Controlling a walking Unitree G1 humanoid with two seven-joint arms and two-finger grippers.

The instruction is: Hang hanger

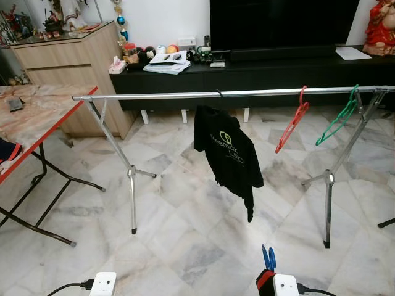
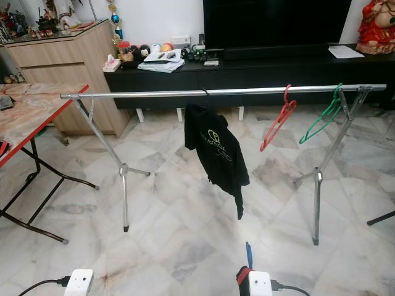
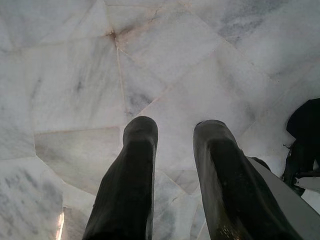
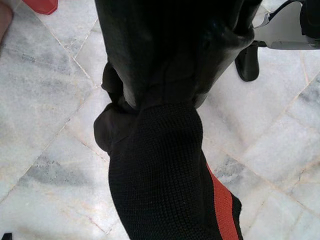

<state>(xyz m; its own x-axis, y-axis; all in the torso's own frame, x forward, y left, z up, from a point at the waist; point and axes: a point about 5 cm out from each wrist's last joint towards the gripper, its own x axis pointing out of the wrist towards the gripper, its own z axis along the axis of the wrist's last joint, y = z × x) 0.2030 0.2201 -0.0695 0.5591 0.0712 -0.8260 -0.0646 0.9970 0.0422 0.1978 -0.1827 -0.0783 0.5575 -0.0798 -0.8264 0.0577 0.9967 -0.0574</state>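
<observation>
Holding a black knit garment with a red stripe (image 4: 170,165) clamped in our right tool (image 4: 165,90), beside a blue hanger (image 1: 269,257), left tool (image 3: 172,150) parted and empty, we should approach the rail's (image 1: 154,96) bare stretch squarely.

From my head cameras I see my two white wrist boxes: the left wrist box (image 1: 103,283) has a black cable (image 1: 68,287) plugged into its side, and the right wrist box (image 1: 286,284) has a red patch (image 1: 265,279) beside it and its own black cable. My left gripper (image 3: 175,150) has two long, rounded, glossy black fingers (image 3: 131,180), slightly scuffed, with a grey-white arm edge behind them.
</observation>
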